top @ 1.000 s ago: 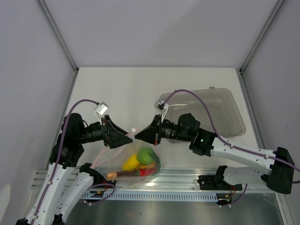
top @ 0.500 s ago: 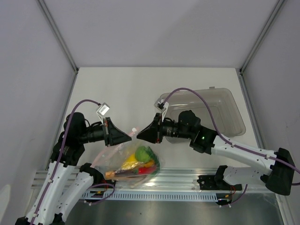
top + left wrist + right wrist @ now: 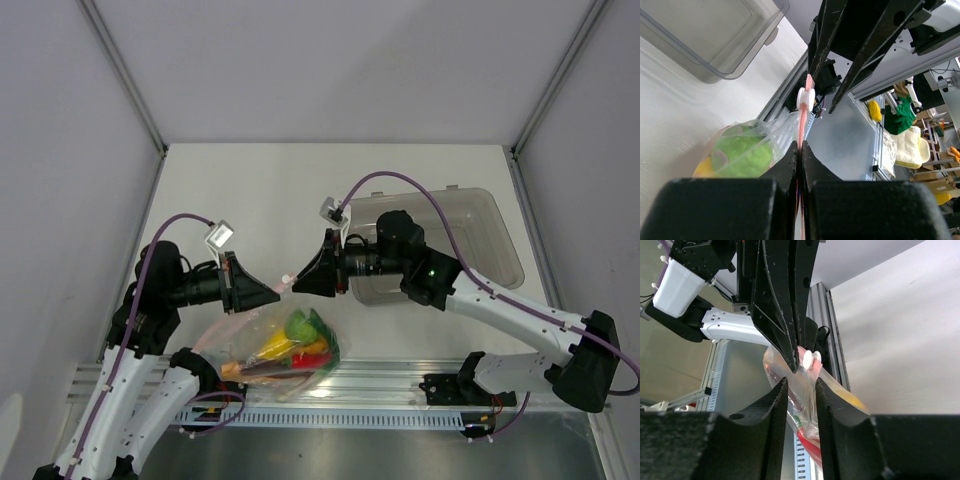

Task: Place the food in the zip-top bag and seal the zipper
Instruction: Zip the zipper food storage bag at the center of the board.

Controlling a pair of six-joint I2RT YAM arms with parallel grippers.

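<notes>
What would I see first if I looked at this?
A clear bag stuffed with bright toy food sits near the front of the table. Two black grippers meet above it: the left gripper pinches its pink zipper, while the right gripper is closing on the bag's top edge.

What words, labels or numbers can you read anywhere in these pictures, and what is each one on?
No text can be read in any view.
Left arm's white tag: too small to show print.
Right arm's white tag: too small to show print.
The zip-top bag, zipper and grey bin show no lettering.
</notes>
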